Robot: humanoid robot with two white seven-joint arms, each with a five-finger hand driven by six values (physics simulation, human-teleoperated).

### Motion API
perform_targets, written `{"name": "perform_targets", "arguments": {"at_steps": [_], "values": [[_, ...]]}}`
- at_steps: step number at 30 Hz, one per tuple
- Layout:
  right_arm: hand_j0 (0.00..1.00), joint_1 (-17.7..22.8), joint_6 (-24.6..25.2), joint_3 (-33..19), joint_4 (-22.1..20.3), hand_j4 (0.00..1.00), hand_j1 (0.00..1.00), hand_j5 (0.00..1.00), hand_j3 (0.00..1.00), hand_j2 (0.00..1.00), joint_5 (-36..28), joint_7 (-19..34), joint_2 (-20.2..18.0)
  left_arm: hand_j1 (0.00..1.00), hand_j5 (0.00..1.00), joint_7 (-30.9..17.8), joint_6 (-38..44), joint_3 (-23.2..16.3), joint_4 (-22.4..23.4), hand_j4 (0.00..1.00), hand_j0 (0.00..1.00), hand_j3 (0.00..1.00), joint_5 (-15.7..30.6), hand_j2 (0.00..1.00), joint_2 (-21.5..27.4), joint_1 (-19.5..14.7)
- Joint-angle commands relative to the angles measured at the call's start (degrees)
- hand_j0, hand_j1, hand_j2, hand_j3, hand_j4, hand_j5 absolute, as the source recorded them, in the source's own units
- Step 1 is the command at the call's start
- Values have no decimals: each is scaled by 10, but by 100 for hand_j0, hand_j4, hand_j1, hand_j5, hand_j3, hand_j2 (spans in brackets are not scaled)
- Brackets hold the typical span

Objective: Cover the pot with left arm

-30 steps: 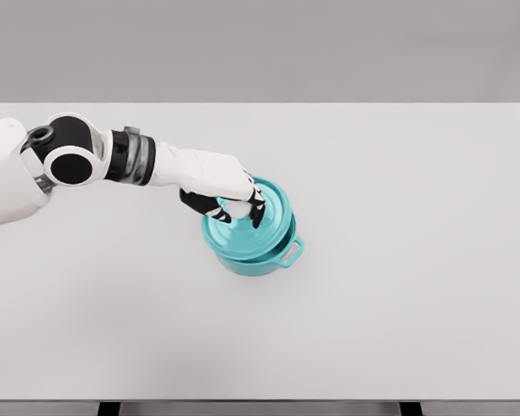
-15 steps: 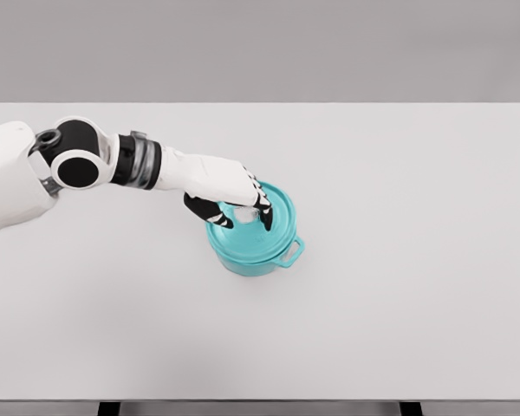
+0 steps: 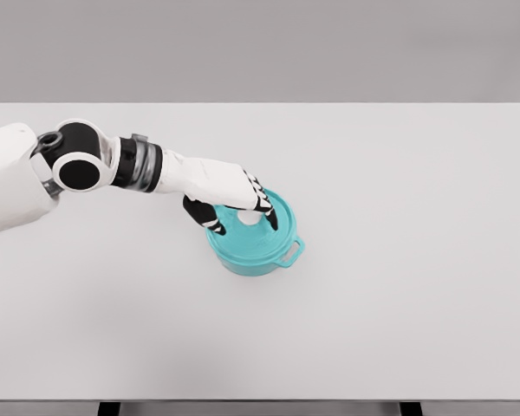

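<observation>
White bench (image 3: pixel 399 286); teal pot (image 3: pixel 258 256) wearing its lid (image 3: pixel 264 232), left robot hand (image 3: pixel 236 204) open over lid's white knob (image 3: pixel 248 218).

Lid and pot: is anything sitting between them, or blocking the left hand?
Nothing visible does. The teal lid sits on the teal pot, and the left hand is over the lid's white knob. The table around them shows nothing else.

The lid (image 3: pixel 262 232) sits on the pot (image 3: pixel 258 256) near the table (image 3: pixel 416 260) centre, left hand (image 3: pixel 230 195) over it
</observation>
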Motion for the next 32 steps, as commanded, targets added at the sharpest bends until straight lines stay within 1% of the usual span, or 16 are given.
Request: {"name": "perform_targets", "arguments": {"at_steps": [1,4,9,14,16,18,19,21,22,23,24,26,27,32], "values": [[100,0,0,0,0,100,100,100,100,100,0,1,0,90,90,0,1,1,0,90,90,90,2,90,0,0],[100,0,0,0,0,100,100,100,100,100,0,1,0,92,92,0,0,0,0,92,92,92,2,92,0,0],[100,0,0,0,0,100,100,100,100,100,0,1,0,99,99,0,-2,1,0,99,99,99,2,99,3,-3],[100,0,0,0,0,100,100,100,100,100,0,1,0,100,100,0,-4,2,-1,100,100,100,6,100,11,-24],[100,0,0,0,0,100,100,100,100,100,0,1,0,100,100,0,-17,2,-11,100,100,100,7,100,44,-33],[100,0,0,0,0,100,100,100,100,100,0,1,0,100,100,0,-37,5,-11,100,100,100,7,100,117,-34],[100,0,0,0,0,100,100,100,100,100,0,1,0,100,100,0,-38,9,-10,100,100,100,7,100,134,-35],[100,0,0,0,0,100,100,100,100,100,0,1,0,100,100,0,-39,36,-4,100,100,100,7,100,192,-35],[100,0,0,0,0,100,100,100,100,100,0,1,0,100,100,0,-41,37,5,100,100,100,7,100,209,-35],[100,0,0,0,0,100,100,100,100,100,0,0,0,100,100,0,-43,37,13,100,100,100,8,100,215,-33],[100,0,0,0,0,100,100,100,100,100,0,1,0,100,100,0,-49,37,35,100,100,100,8,100,219,-29],[100,0,0,0,0,100,100,100,100,100,0,0,0,100,100,0,-62,36,68,100,100,100,8,100,213,-26],[100,0,0,0,0,100,100,100,100,100,0,0,0,100,100,0,-64,36,77,100,100,100,8,100,212,-19],[100,0,0,0,0,100,100,100,100,100,0,1,0,100,100,0,-65,36,79,100,100,100,7,100,206,-14]]}}
